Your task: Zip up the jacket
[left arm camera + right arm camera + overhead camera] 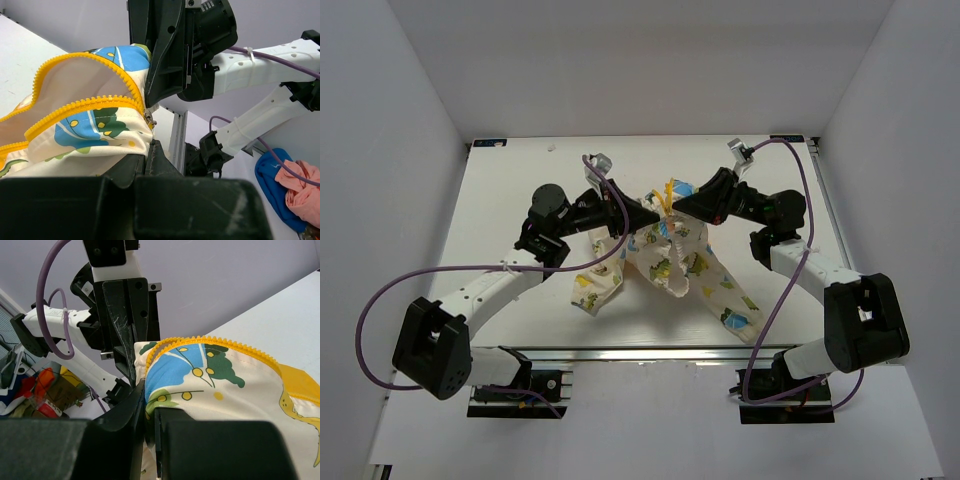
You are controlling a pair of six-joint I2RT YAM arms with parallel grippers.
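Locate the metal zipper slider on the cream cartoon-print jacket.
Left wrist view, centre: the zipper slider sits where yellow teeth join, between left gripper below and right gripper above.

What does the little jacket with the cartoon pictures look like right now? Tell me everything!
The jacket is small, soft cream cloth printed with blue, green and yellow cartoons, with a yellow-orange panel. Its yellow zipper teeth gape apart and meet at a small metal slider, so it is unzipped there. The left gripper and right gripper pinch it from either side near the slider, holding it bunched up, while the rest trails down onto the white table.
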